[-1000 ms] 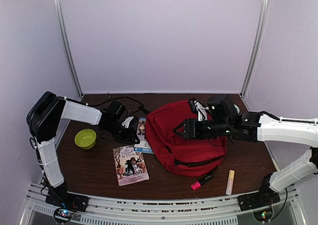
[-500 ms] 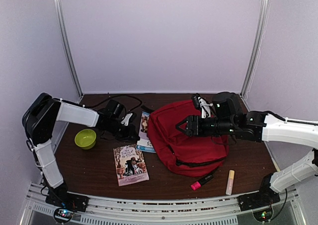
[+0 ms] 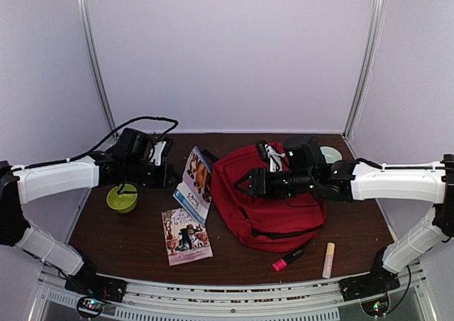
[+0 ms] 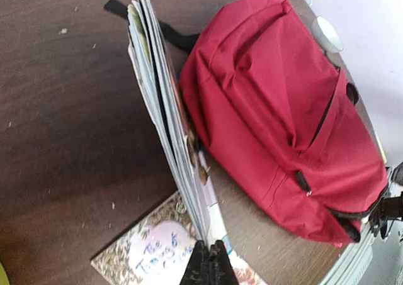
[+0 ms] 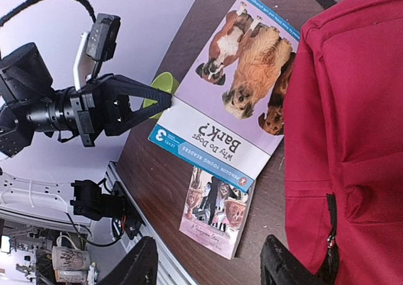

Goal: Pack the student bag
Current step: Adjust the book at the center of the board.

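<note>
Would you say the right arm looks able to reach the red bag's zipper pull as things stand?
Probably yes: the right gripper hangs open over the student bag, the zipper pull shows uncovered close by its jaws, nothing between.

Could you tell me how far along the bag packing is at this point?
Done: nothing is visibly packed; the student bag lies on the table, its inside unseen. In hand: the left gripper is shut on the dog book, holding it on edge beside the bag, while the open right gripper hovers over the bag. Left: the second book, pink marker and pale stick lie on the table.
</note>
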You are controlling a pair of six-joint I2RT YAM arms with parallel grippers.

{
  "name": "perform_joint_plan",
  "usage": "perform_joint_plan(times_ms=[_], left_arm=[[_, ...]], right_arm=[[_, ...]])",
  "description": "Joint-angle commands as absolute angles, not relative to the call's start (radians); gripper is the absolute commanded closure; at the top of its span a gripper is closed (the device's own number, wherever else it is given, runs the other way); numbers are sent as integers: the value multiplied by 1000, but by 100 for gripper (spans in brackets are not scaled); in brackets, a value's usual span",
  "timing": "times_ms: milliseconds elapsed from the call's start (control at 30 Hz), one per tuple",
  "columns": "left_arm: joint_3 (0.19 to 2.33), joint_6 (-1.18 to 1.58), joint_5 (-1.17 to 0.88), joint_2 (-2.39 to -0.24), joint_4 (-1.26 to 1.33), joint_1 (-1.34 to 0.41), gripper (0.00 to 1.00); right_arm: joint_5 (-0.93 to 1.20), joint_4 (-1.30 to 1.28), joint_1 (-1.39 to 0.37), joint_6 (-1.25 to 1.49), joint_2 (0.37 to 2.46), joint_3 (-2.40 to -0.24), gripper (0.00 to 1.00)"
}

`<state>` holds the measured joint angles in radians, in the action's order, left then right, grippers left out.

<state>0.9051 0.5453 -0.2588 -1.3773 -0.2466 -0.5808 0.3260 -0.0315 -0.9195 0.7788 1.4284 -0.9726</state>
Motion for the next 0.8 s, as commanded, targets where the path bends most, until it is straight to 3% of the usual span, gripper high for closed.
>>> perform_joint_plan(times_ms=[0, 367, 400, 467, 533, 667, 767], left_arm=[[827, 547, -215, -1317, -365, -603, 100], [661, 644, -208, -1266, -377, -634, 100], [661, 649, -202, -1281, -364, -634, 89], [671, 658, -196, -1310, -322, -634, 57], [677, 672, -201, -1341, -245, -633, 40], [692, 712, -220, -1439, -133, -617, 25], [692, 761, -251, -1519, -66, -615, 22]], right_arm=[[365, 22, -936, 802, 1441, -1015, 43], [329, -21, -940, 779, 1425, -999, 43], [331, -18, -943, 784, 1431, -1000, 43], [322, -18, -955, 792, 1450, -1011, 43], [311, -14, -971, 807, 1489, -1049, 43], [352, 87, -1008, 921, 1622, -1112, 42], [362, 197, -1029, 1020, 1719, -1106, 42]])
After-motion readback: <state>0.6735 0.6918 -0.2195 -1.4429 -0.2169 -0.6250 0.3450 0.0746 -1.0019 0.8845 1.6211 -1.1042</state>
